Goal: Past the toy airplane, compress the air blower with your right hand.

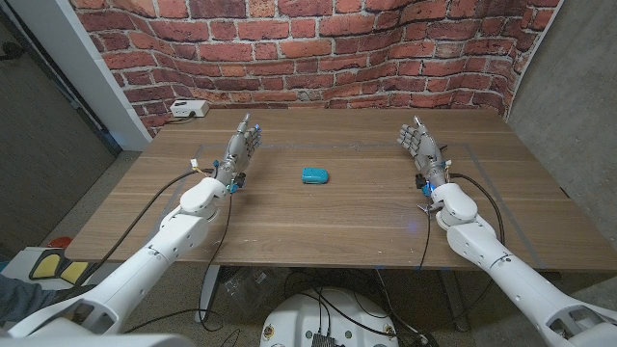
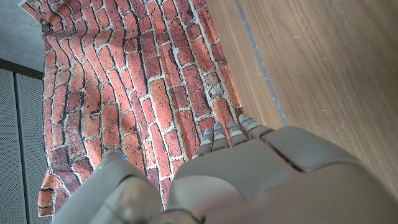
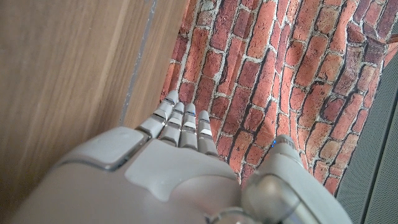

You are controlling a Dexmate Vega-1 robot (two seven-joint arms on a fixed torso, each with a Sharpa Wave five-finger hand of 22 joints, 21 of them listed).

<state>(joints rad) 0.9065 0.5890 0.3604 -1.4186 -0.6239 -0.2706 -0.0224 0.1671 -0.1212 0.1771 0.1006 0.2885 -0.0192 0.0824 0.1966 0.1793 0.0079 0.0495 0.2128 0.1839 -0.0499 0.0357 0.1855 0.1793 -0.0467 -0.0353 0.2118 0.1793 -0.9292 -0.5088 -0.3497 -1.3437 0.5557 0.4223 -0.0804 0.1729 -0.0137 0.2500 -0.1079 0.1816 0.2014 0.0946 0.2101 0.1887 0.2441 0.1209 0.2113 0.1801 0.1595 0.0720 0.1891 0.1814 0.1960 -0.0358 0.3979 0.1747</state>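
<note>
A small teal object (image 1: 315, 175) lies on the wooden table (image 1: 318, 222) near its middle, between the two arms; I cannot tell from here whether it is the air blower. My left hand (image 1: 243, 146) hovers above the table's left side with fingers straight and apart, holding nothing. My right hand (image 1: 421, 147) hovers above the table's right side in the same way, fingers extended, well to the right of the teal object. In the wrist views the fingertips of my left hand (image 2: 249, 180) and right hand (image 3: 161, 174) point toward the brick wall.
A brick-patterned backdrop (image 1: 318, 48) rises behind the table. A white box with a cable (image 1: 189, 109) sits at the far left corner. Cables run along both forearms. Thin lines mark a rectangle on the tabletop.
</note>
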